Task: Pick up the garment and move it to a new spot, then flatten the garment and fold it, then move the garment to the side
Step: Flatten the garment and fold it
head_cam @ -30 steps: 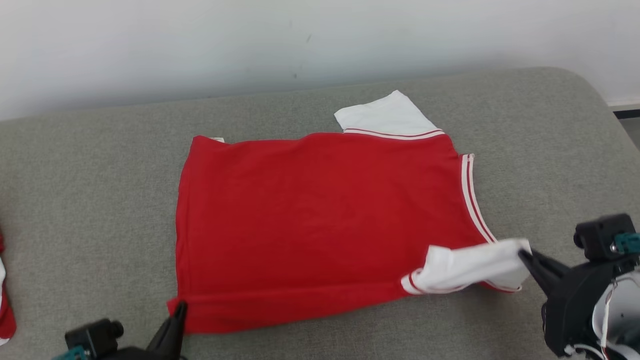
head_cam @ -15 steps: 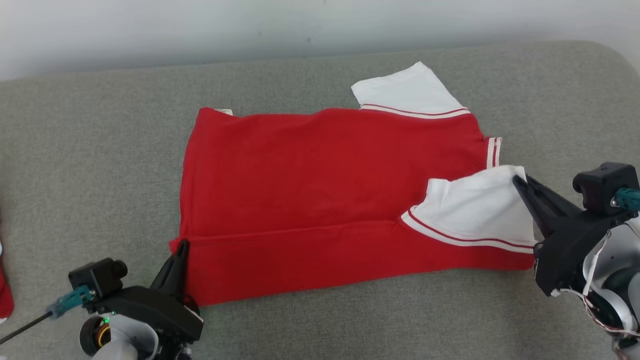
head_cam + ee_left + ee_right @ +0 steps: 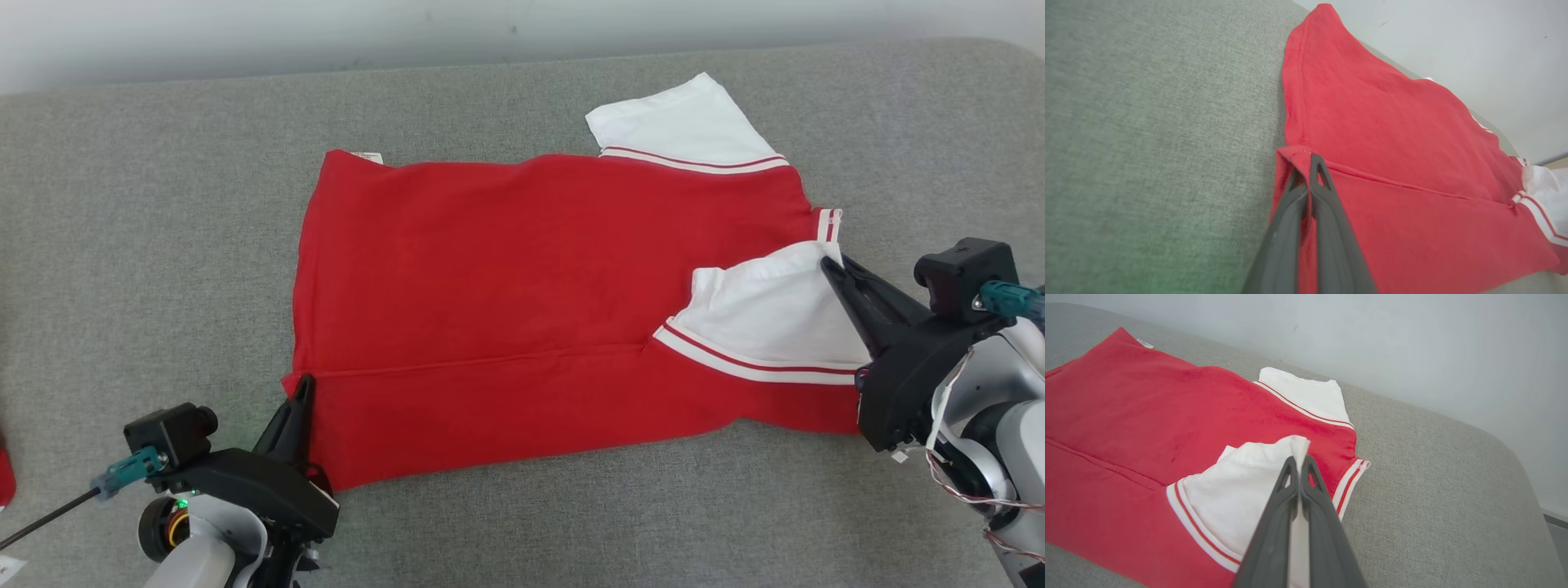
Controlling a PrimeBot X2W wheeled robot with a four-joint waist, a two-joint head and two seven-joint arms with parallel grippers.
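- right gripper (image 3: pixel 1299 460) pinched tight on the tip of the near white sleeve (image 3: pixel 1237 486)
- that sleeve's flopped over the red garment (image 3: pixel 1139 412)
- other white sleeve (image 3: pixel 1310 396) flat on the grey cushion (image 3: pixel 1433 477)

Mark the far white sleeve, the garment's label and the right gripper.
far white sleeve (image 3: pixel 682 118), head view, middle of the white cloth.
label (image 3: pixel 369 156), head view, white tab at far left corner of the garment (image 3: pixel 506 269).
right gripper (image 3: pixel 827 263), head view, tips of shut jaws pinching the near sleeve (image 3: pixel 767 314).
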